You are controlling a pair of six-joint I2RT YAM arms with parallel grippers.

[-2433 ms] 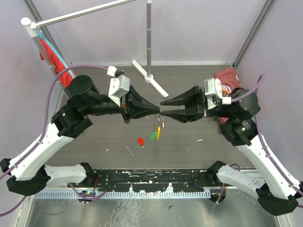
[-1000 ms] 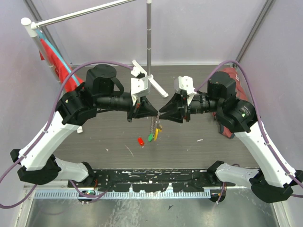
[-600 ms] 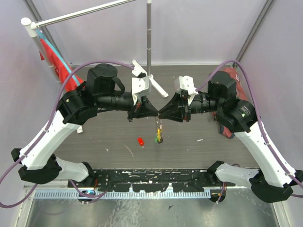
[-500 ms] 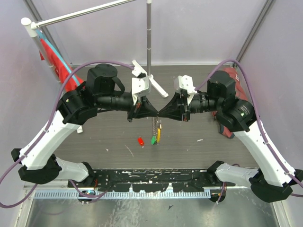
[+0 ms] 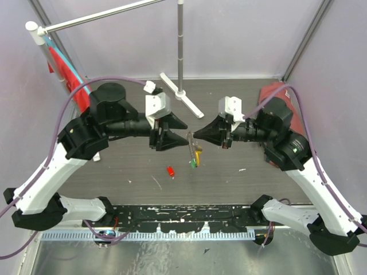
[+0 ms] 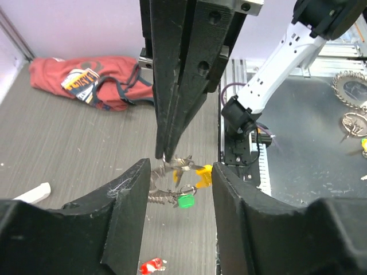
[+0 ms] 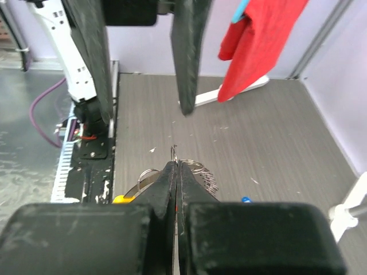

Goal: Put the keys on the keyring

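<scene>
Keyring [image 5: 194, 154], we note, hangs from the clenched right tool [image 5: 193, 136] grasping it, the released left tool [image 5: 181, 133] facing it with jaws parted, red key [image 5: 170, 171] on the counter [image 5: 126, 166].

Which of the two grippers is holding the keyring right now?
The right gripper, shut on the keyring at its fingertips; the left gripper stands open.

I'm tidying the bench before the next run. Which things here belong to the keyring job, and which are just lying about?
Job: keyring, pinched by the right gripper; red key on the table; open left gripper.
Lying about: crumpled red garment; hanging red cloth; metal stand.
</scene>
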